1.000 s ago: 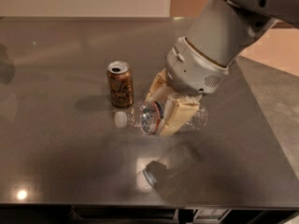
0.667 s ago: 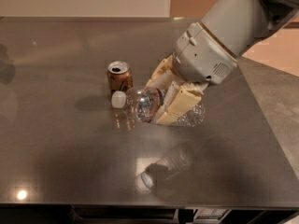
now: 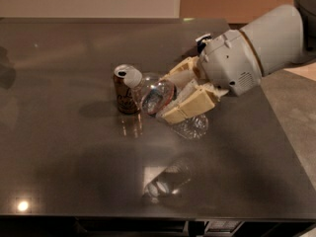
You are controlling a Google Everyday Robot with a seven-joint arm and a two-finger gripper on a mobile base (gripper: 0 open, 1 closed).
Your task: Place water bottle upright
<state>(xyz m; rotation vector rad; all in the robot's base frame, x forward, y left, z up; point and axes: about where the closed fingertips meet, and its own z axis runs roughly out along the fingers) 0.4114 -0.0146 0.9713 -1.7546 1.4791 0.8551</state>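
The water bottle (image 3: 157,96) is clear ribbed plastic with a white cap (image 3: 132,76). It is held off the table, tilted, with the cap up and to the left and the base (image 3: 193,126) down to the right. My gripper (image 3: 183,96) is shut on the bottle's middle, its cream fingers (image 3: 190,105) on either side of it. The cap is right in front of the top of the bronze-gold soda can (image 3: 125,92), which stands upright just left of the bottle.
The dark glossy table (image 3: 74,152) shows reflections of the bottle near its front edge. The table's right edge runs beside a grey floor (image 3: 296,117). My white arm (image 3: 266,43) comes in from the upper right.
The bottle has been lifted off the table and tipped, its cap rising up and left to the height of the can's top. My gripper has turned with it.
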